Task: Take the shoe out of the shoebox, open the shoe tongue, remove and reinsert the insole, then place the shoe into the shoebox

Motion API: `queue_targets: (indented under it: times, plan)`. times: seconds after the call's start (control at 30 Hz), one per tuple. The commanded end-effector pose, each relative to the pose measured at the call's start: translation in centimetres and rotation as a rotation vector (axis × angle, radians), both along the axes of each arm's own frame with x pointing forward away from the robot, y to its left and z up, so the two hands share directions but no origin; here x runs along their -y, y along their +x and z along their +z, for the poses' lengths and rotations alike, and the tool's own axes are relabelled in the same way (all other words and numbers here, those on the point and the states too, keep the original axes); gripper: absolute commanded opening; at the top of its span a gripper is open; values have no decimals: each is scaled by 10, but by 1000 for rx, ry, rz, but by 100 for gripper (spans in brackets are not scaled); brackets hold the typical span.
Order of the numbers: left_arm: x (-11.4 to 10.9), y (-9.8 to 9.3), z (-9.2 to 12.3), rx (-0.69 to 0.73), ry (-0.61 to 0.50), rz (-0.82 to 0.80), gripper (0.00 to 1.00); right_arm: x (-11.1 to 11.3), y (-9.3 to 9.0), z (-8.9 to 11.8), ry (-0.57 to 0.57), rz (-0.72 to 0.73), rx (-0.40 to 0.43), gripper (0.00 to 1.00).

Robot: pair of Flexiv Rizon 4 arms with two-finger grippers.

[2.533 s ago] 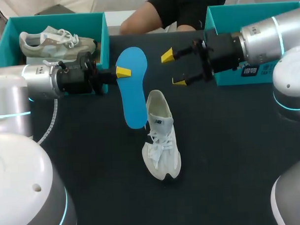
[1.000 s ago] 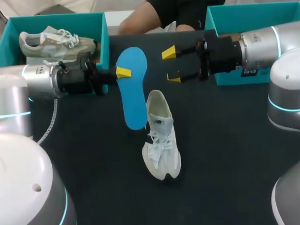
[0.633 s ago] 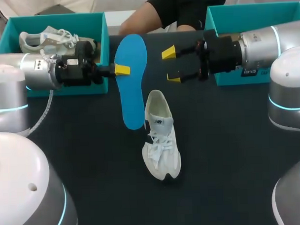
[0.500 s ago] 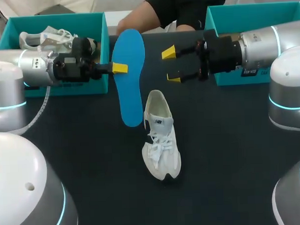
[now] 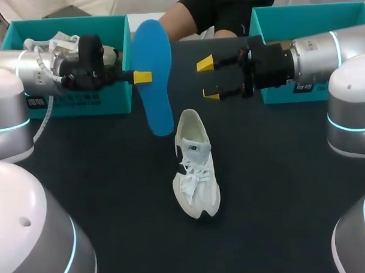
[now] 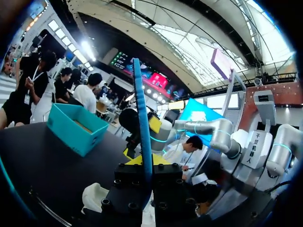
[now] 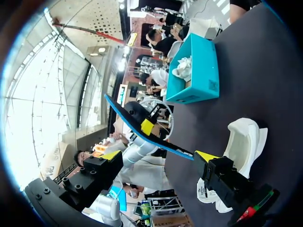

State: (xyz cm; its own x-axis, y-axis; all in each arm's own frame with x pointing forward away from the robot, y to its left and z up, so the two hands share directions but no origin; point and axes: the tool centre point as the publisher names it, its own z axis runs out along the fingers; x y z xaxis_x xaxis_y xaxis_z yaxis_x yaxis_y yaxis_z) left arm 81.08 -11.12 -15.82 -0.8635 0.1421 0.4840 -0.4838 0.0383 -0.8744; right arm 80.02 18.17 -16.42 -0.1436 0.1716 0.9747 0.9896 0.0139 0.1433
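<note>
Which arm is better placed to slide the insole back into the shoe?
Left, probably: the left fingers grip the blue insole close to the white shoe; the right fingers are open and empty.

The left arm and right arm were smooth silver-grey tubes, each with a glowing cyan ring at the joints and a large white domed housing near the base. A pale cable looped off the left arm. A dark label with white print sat on the teal box behind the right arm. The left hand and right hand were black, screw-studded blocks with bright yellow tips.
</note>
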Motion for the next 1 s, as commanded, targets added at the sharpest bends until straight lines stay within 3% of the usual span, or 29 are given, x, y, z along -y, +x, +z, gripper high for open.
queue_targets:
  times: [0.03, 0.13, 0.7, 0.8, 0.83, 0.9, 0.93, 1.0]
  plan:
    - [-3, -1, 12, 296, -22, 48, 0, -2, 0, 0, -2, -3, 0, 100]
    - [-5, 1, 17, 353, -14, 52, 0, -2, 0, 0, -2, -3, 0, 100]
    - [-5, 4, 17, 326, 21, 56, 0, -2, 0, 0, -2, -3, 0, 100]
    - [-7, 9, 13, 646, 24, 68, 0, -2, 0, 0, -2, -3, 0, 100]
    - [-9, 12, 13, 651, 4, 80, 0, -2, 0, 0, -2, -3, 0, 100]
    - [-11, 19, 13, 866, 30, 108, 0, -2, 0, 0, -2, -3, 0, 100]
    - [-12, 21, 14, 890, 18, 126, 0, -2, 0, 0, -2, -3, 0, 100]
    - [-14, 26, 15, 1073, -2, 164, 0, -2, 0, 0, -2, -3, 0, 100]
